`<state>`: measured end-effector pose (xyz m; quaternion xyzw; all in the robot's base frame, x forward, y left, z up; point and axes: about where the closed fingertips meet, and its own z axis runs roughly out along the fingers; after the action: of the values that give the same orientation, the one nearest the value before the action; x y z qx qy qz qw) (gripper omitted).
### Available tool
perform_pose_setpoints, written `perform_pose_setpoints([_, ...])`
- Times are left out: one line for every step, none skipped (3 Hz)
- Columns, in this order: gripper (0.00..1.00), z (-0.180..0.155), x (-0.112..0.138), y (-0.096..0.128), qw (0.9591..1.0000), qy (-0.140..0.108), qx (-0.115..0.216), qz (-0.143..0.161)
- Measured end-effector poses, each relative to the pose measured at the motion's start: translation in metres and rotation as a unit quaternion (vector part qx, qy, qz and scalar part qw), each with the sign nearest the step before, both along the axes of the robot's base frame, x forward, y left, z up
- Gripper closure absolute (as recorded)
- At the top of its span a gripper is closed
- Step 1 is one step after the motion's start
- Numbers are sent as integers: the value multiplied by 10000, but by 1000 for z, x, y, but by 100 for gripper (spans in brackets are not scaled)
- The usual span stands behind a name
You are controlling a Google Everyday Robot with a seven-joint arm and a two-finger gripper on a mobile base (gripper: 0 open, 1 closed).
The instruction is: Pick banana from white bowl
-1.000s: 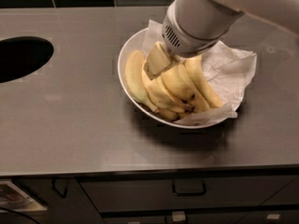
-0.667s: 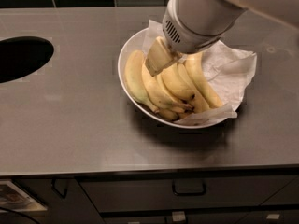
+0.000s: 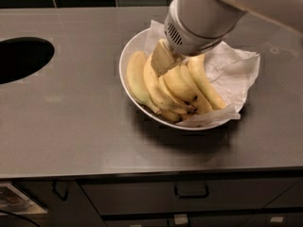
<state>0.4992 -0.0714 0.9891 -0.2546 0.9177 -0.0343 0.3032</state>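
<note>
The pincer is down in the bowl, at the upper, rounded end of the fruit, and its tan tip lies against the bananas there. The thick pale arm that carries it comes in from the upper right and hides most of it, so, though it is part open, we cannot tell whether it has hold of anything. In this one view we see several yellow bananas lying side by side in the bowl, all curved the same way, rounded ends up towards the pincer and stems gathered near the front rim. The banana, plump and short, lies in the middle of the row, just below and to the right of the pincer. A long banana touches it on the right, and a paler left banana lies against the bowl's left wall. Crumpled white paper lies under the fruit on the right side and hangs over the rim there. The bowl stands on the grey steel counter, right of centre. A dark oval hole opens in the counter at the left edge, well apart from the bowl. Below the front edge we see a drawer handle.
</note>
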Motion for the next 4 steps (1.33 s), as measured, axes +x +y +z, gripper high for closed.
perform_pose_setpoints([36,-12,7,-2,9999,122,40,-9])
perform_pose_setpoints([37,-22,12,-6,9997,236,52,-38])
perform_pose_setpoints([39,-34,16,-10,9993,344,17,-117])
perform_pose_setpoints([40,-45,19,-16,9988,440,-22,-220])
